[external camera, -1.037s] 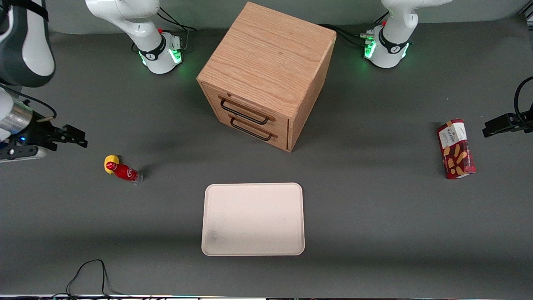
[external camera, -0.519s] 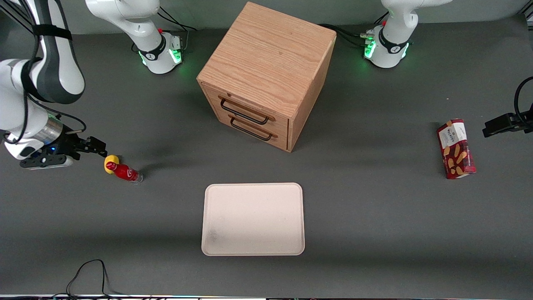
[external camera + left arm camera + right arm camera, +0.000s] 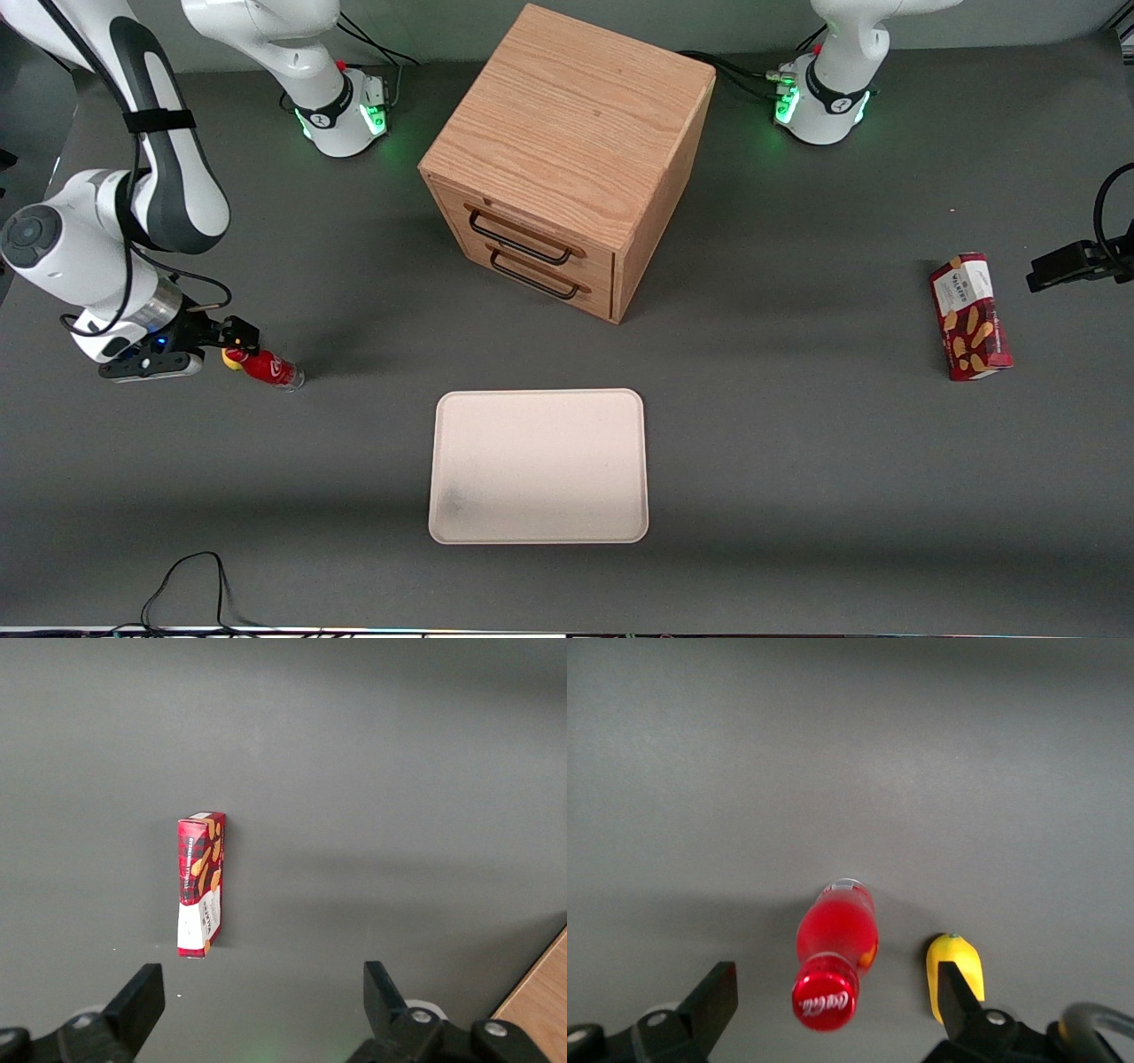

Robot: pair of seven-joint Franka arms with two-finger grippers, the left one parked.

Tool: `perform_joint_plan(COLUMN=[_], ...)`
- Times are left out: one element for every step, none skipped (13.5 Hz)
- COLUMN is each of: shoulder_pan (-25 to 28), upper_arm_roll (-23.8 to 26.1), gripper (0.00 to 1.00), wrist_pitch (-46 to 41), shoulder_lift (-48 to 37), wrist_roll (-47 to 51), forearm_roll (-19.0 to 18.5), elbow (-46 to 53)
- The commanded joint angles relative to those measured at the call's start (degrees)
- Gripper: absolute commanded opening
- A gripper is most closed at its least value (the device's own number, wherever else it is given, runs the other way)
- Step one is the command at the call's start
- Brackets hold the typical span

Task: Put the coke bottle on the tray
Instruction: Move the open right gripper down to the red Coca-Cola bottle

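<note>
- Dark grey tabletop [image 3: 797, 461], wooden two-drawer cabinet [image 3: 567, 159] in the middle, farther from the front camera than the tray.
- Change: over the last second the right arm has come down; the gripper [image 3: 232, 339] is now right above the coke bottle [image 3: 266, 366], where before it was higher up.
- Gripper state: fingers spread wide, nothing held. In the wrist view the gripper [image 3: 837, 999] straddles the coke bottle [image 3: 833, 961], red cap between the fingertips.
- Bottle stands upright on the table, directly below the gripper; yellow lemon-like lump [image 3: 954, 963] just beside it, close to one finger.
- Meaning: approach looks done, likely next is descend and close. Risk: clipping the lump.
- Tray [image 3: 538, 465] is well apart from the gripper, toward the parked arm's end, nothing on it.
- Count: one bottle, one tray, one lump, one cabinet, one red biscuit box [image 3: 969, 316].
</note>
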Motion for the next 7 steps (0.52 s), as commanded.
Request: perform_joint_plan(shoulder_pan=[0.7,0.7,0.7,0.7,0.7,0.7,0.7], upper_arm_roll=[-0.4,-0.3,-0.3,-0.3,-0.3,-0.2,-0.2], gripper=[1.00,1.00,1.00,1.00,0.99,0.87,0.73], wrist_pitch=[1.4,1.5,1.4,1.2,0.8,0.6,0.4], shoulder_lift=[1.1,1.4,1.4,1.3,1.4,1.4,1.3], wrist_roll=[-1.5,-1.5,-1.5,-1.5,-1.5,-1.5,-1.5], forearm_roll=[1.9,2.0,2.1,2.1,2.1,2.1,2.1], elbow=[-0.1,-0.1,-0.1,-0.1,-0.1,-0.1,-0.1])
